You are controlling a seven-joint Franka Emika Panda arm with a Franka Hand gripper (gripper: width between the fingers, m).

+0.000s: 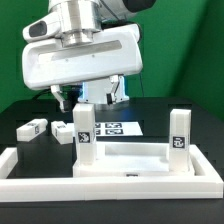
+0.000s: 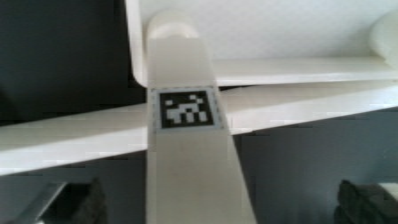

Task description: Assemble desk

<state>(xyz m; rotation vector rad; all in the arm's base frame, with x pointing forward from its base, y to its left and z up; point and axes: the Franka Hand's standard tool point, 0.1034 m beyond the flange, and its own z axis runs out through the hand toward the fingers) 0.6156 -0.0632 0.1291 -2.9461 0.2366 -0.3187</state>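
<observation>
Evidently the top panel (image 1: 130,160) lies upside down low in the exterior view, so legs go in from above. The left leg (image 1: 85,133) and the right leg (image 1: 178,133) stand at its corners, and spare legs (image 1: 32,128) wait at mid-left. The gripper (image 1: 95,98) hangs above the left leg. In the wrist view its fingers (image 2: 63,200) stand apart on either side of that tagged leg, gripping nothing.

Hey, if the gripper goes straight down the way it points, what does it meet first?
Probably the tagged desk leg, centred under the open gripper in the wrist view; depth is unclear.
</observation>
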